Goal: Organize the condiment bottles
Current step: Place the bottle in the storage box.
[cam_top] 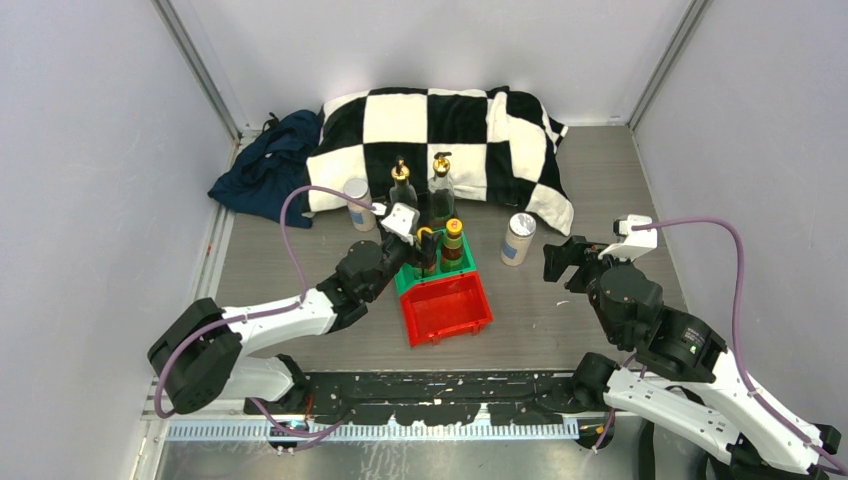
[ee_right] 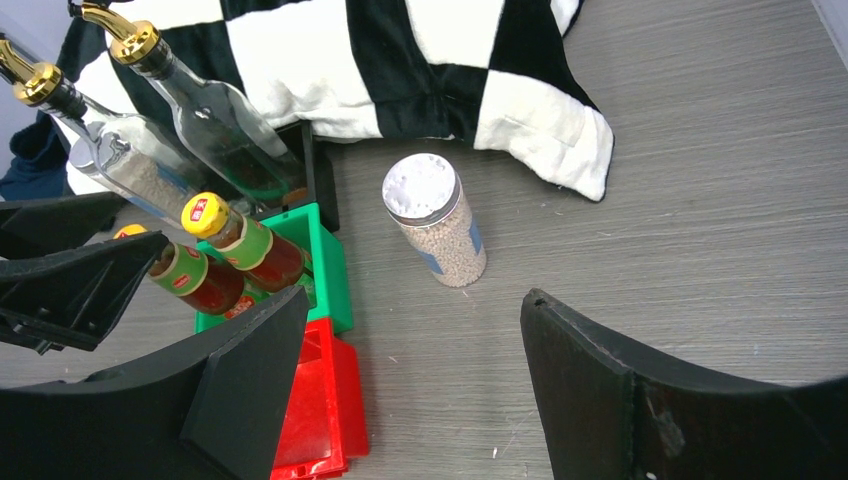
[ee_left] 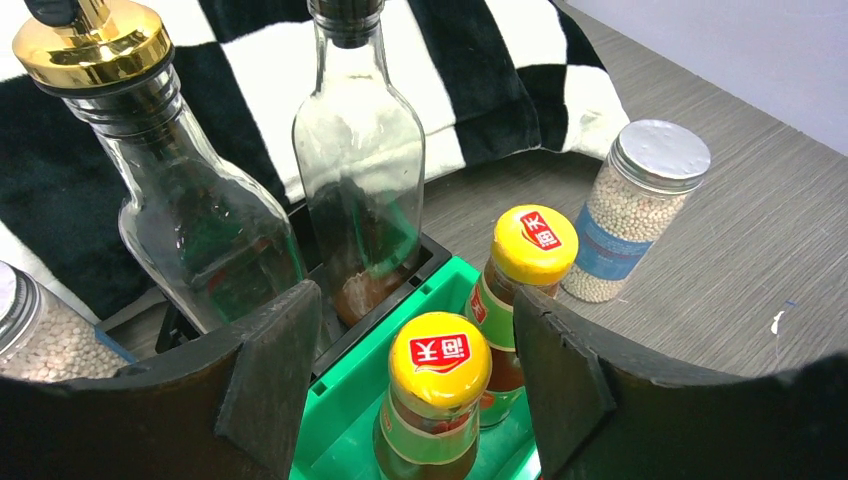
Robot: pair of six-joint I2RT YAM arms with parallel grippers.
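Observation:
Two tall clear glass bottles (cam_top: 401, 186) (cam_top: 441, 183) with gold pourers stand in a black bin (ee_left: 432, 262). Two yellow-capped sauce bottles (ee_left: 440, 360) (ee_left: 534, 245) stand in the green bin (ee_left: 345, 395). My left gripper (ee_left: 415, 370) is open, with its jaws on either side of the nearer sauce bottle and not touching it. One silver-lidded shaker jar (cam_top: 357, 203) stands left of the bins. The other jar (cam_top: 518, 238) stands on the table to their right. My right gripper (ee_right: 412, 340) is open and empty, a little short of that jar (ee_right: 436, 222).
An empty red bin (cam_top: 447, 307) sits against the near side of the green bin. A black-and-white checkered cushion (cam_top: 440, 120) lies behind the bottles. A dark blue cloth (cam_top: 265, 165) lies at the back left. Grey walls close in both sides.

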